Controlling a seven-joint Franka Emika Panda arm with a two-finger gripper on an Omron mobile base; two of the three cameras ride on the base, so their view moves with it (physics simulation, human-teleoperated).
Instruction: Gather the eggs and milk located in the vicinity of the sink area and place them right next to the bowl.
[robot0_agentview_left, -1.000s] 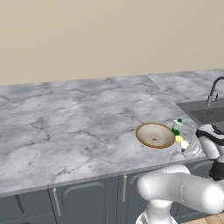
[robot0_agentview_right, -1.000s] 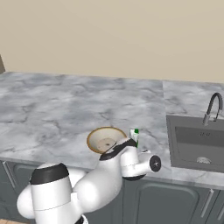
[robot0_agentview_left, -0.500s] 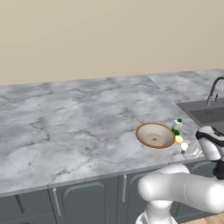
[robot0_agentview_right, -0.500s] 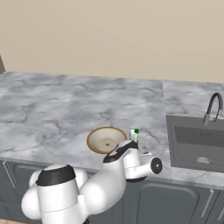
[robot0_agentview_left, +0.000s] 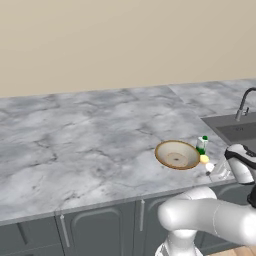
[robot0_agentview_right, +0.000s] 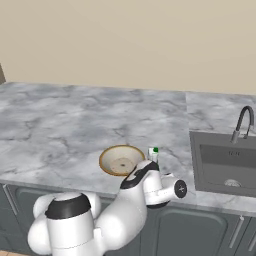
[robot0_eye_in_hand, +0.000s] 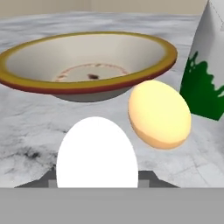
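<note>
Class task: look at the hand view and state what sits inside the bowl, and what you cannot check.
Inside the bowl only a small dark mark at its centre and a reddish patterned ring around it show. Its near rim covers the nearest inner wall, so that strip cannot be checked.

1. The bowl (robot0_eye_in_hand: 87, 65), a yellowish egg (robot0_eye_in_hand: 159, 114) and the milk (robot0_eye_in_hand: 205, 65) are crowding together, blocking any way between them.
2. A white egg (robot0_eye_in_hand: 97, 153) is sitting just in front of those.
3. The counter (robot0_agentview_left: 75, 145) left of the bowl is lying open.
4. The sink (robot0_agentview_right: 225, 162) is lying well apart to the right.
</note>
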